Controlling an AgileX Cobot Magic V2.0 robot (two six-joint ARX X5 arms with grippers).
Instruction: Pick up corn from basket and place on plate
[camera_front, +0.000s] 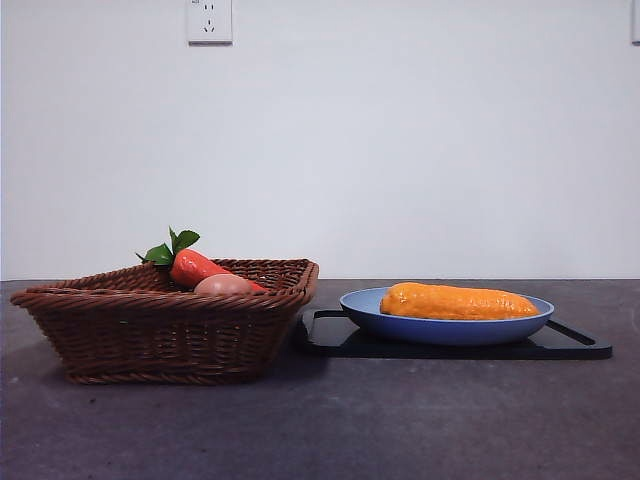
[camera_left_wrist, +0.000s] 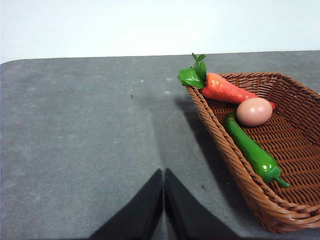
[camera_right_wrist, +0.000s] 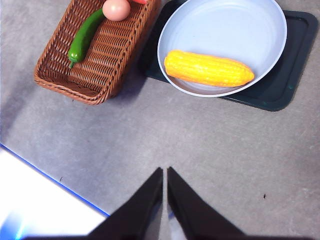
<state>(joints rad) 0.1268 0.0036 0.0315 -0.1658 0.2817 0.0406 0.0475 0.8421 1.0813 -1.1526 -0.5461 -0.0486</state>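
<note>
The yellow-orange corn (camera_front: 458, 301) (camera_right_wrist: 208, 68) lies on its side in the light-blue plate (camera_front: 385, 320) (camera_right_wrist: 235, 30), which rests on a black tray. The brown wicker basket (camera_front: 150, 325) (camera_left_wrist: 280, 145) (camera_right_wrist: 107, 55) stands beside the plate, to its left in the front view. My left gripper (camera_left_wrist: 163, 192) is shut above bare table beside the basket. My right gripper (camera_right_wrist: 165, 187) is shut, held high over the table and well back from the plate. Neither gripper shows in the front view.
Inside the basket lie a red-orange carrot (camera_front: 197, 267) (camera_left_wrist: 227, 90) with green leaves, a pinkish-tan egg (camera_front: 222, 284) (camera_left_wrist: 254, 111) (camera_right_wrist: 118, 9) and a green pepper (camera_left_wrist: 252, 150) (camera_right_wrist: 84, 35). The black tray (camera_front: 570, 345) (camera_right_wrist: 287, 85) sticks out past the plate. A white-and-blue table edge (camera_right_wrist: 45, 200) shows.
</note>
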